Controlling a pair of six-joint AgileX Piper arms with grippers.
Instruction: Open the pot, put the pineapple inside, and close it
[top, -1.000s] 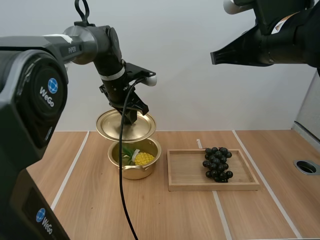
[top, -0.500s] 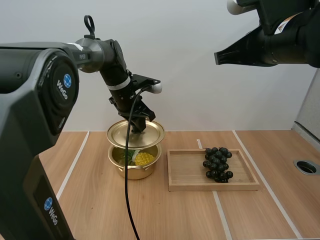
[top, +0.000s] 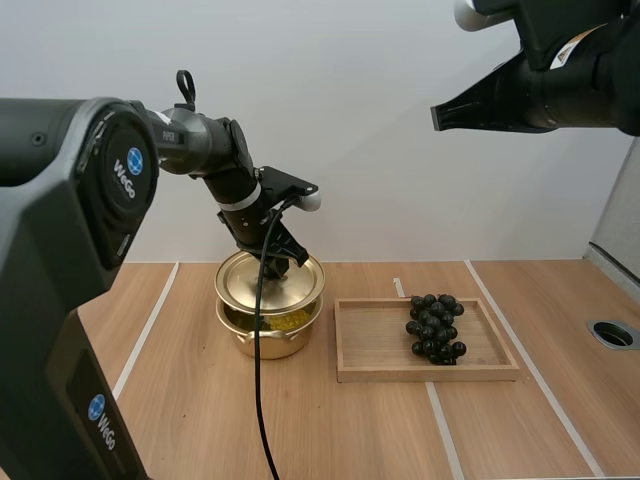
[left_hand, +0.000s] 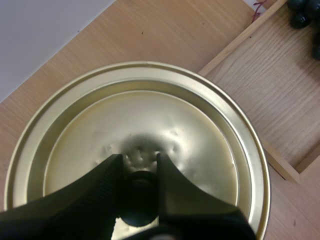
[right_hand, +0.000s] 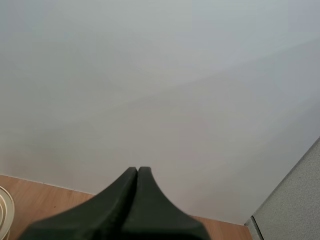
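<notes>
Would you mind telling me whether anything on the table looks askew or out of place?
Only the lid: it is tilted over the pot, not seated, and the pineapple shows through the gap at the front. The left gripper is shut on its knob.

One each: pot (top: 270, 343), lid (top: 296, 284), tray (top: 375, 346), grapes (top: 433, 328)

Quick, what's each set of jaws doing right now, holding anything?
Left gripper: jaws closed, holding the lid by its knob.
Right gripper: jaws closed, holding nothing.
</notes>
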